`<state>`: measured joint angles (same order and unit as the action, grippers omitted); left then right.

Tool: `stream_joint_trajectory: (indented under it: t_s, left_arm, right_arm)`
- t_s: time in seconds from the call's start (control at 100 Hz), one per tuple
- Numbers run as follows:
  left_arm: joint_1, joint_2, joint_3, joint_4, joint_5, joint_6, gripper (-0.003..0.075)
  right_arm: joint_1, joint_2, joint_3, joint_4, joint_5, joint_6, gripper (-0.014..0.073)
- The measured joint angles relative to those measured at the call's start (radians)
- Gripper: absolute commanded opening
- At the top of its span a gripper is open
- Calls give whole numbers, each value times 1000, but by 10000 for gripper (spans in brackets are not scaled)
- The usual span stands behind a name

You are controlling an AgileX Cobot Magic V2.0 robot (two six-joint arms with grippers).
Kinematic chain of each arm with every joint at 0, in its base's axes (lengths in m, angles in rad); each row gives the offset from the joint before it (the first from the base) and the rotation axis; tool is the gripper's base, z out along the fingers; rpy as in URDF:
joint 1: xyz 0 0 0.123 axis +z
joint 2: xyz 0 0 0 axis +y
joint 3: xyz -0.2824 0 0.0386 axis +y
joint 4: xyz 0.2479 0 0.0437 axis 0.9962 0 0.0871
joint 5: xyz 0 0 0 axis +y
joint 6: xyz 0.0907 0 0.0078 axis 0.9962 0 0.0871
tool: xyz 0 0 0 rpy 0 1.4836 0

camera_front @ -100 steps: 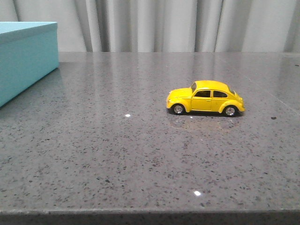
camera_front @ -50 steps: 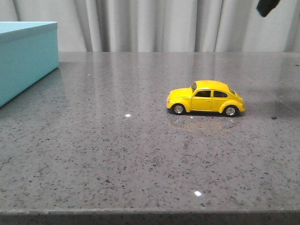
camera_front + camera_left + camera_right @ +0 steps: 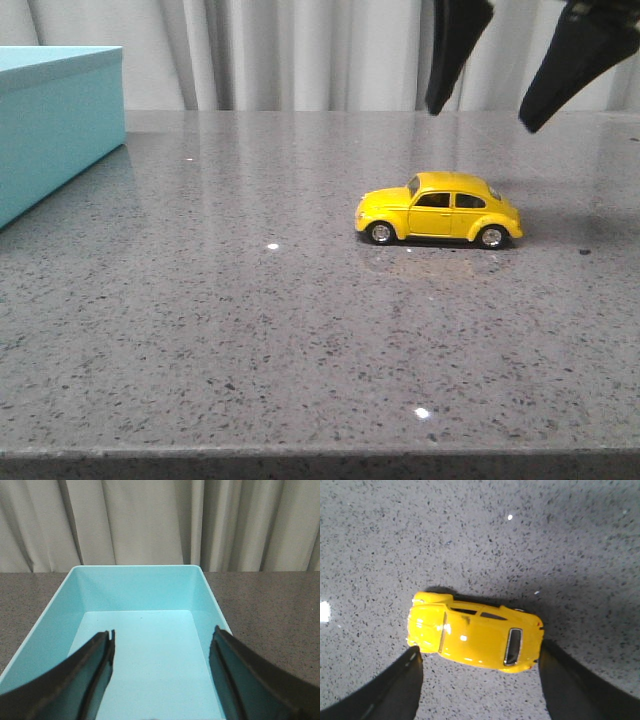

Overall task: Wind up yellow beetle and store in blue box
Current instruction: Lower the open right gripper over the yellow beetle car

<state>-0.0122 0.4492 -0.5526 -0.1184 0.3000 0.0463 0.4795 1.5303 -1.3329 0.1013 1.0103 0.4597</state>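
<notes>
Front view: yellow beetle (image 3: pixel 438 209) stood on the worktop (image 3: pixel 250 330), well apart from the blue box (image 3: pixel 55 125), right gripper (image 3: pixel 485 110) spread above it, presumably for pickup; left wrist: left gripper (image 3: pixel 160 670) released over the open box; right wrist: fingers (image 3: pixel 395 690) flanked the car.

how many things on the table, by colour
yellow: 1, the yellow beetle
blue: 1, the blue box, lid off and empty in the left wrist view
total: 2
</notes>
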Motion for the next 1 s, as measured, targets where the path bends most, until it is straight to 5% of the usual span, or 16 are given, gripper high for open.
stream_joint_trajectory:
  t_s: [1.0]
  left_arm:
    - [-22, 0, 0, -2, 20, 0, 410]
  right_arm:
    - [43, 129, -4, -27, 2, 146, 498]
